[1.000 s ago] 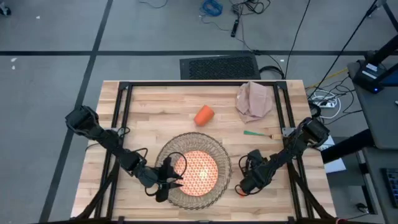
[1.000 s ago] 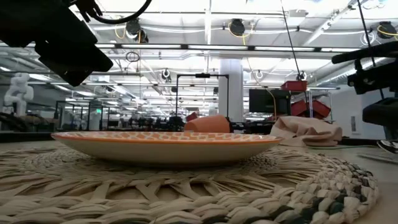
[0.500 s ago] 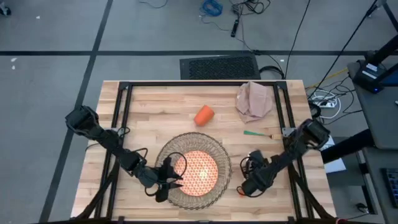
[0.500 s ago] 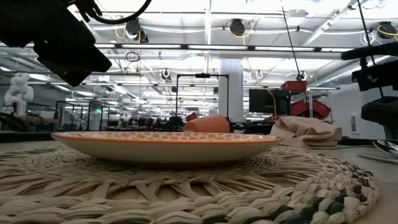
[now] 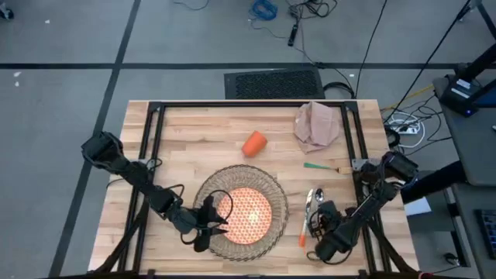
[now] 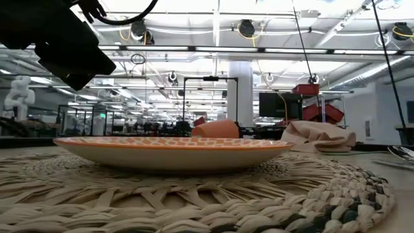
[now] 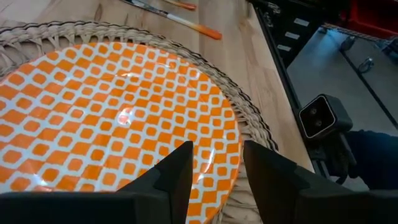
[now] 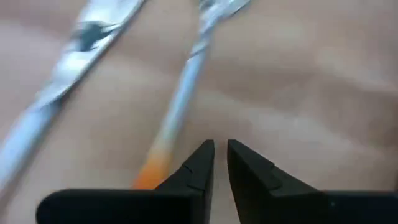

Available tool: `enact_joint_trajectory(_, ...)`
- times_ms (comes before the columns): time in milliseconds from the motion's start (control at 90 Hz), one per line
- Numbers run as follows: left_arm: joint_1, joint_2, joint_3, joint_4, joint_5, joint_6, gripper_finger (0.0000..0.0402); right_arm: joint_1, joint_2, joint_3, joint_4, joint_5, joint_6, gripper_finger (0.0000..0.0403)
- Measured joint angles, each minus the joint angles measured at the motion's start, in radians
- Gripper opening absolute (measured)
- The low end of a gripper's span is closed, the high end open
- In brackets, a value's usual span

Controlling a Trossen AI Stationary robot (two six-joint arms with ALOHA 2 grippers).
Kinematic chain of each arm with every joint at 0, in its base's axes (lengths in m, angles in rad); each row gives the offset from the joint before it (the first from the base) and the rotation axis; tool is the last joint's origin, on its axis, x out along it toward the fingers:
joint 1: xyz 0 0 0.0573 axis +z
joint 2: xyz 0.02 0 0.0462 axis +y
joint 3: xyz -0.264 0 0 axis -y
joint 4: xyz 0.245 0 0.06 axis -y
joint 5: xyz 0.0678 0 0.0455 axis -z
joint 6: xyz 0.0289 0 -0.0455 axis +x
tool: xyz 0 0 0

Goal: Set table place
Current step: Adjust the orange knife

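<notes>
1. My right gripper (image 5: 319,232) now sits near the surface's (image 5: 194,132) front edge at about 4 o'clock from the plate (image 5: 249,215), farther back toward me than half a second ago; its jaws are nearly closed, only a thin slit between them, holding nothing.
2. With that arm drawn back, the orange-handled cutlery (image 5: 304,229) and a spoon (image 5: 310,203) now show on the wood just right of the placemat (image 5: 273,194), at 3 to 4 o'clock from the plate.
3. My left gripper (image 5: 208,221) is unchanged at the plate's 9 o'clock rim, jaws narrowly apart over the orange pattern, gripping nothing.
4. The plate lies centred on the placemat.
5. The cup (image 5: 253,143) lies on its side at 12 o'clock, the napkin (image 5: 315,126) crumpled at 1 o'clock, and the green-handled cutlery (image 5: 322,166) at 2 o'clock, all as before.
</notes>
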Motion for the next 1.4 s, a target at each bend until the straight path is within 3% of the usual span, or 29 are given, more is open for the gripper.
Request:
enact_joint_trajectory(300, -0.009, 0.0, 0.0, 0.0, 0.001, -0.004, 0.0128, 0.07, 0.004, 0.154, -0.038, 0.049, -0.002, 0.0034)
enact_joint_trajectory(489, -0.011, 0.0, 0.0, 0.0, -0.011, -0.02, 0.0128, 0.081, 0.004, 0.174, 0.212, 0.408, -0.091, 0.0034)
enact_joint_trajectory(556, -0.011, 0.0, 0.0, 0.001, -0.014, -0.025, 0.0128, 0.072, 0.004, 0.174, 0.331, 0.486, -0.18, 0.0034)
enact_joint_trajectory(722, -0.019, 0.0, 0.0, 0.004, -0.016, -0.027, 0.0128, 0.033, 0.004, 0.174, 0.713, 0.563, -0.545, 0.0042)
enact_joint_trajectory(922, -0.025, 0.0, 0.0, 0.005, -0.018, -0.031, 0.0128, -0.009, 0.029, 0.189, 1.322, 0.497, -1.223, 0.0063)
enact_joint_trajectory(1056, -0.026, 0.0, 0.0, 0.002, -0.019, -0.045, 0.0128, 0.002, 0.099, 0.334, 1.357, 0.452, -1.583, 0.0071)
enact_joint_trajectory(1144, -0.026, 0.0, 0.0, -0.007, -0.019, -0.046, 0.0128, 0.022, 0.161, 0.47, 1.319, 0.481, -1.807, 0.0071)
enact_joint_trajectory(1222, -0.026, 0.0, 0.0, -0.021, -0.019, -0.052, 0.0128, 0.044, 0.22, 0.595, 1.264, 0.613, -1.937, 0.0071)
enact_joint_trajectory(1333, -0.026, 0.0, 0.0, -0.026, -0.019, -0.052, 0.0128, 0.086, 0.304, 0.771, 1.058, 1.057, -1.927, 0.0071)
enact_joint_trajectory(1400, -0.026, 0.0, 0.0, -0.026, -0.02, -0.053, 0.0128, 0.112, 0.344, 0.84, 0.89, 1.321, -1.816, 0.0071)
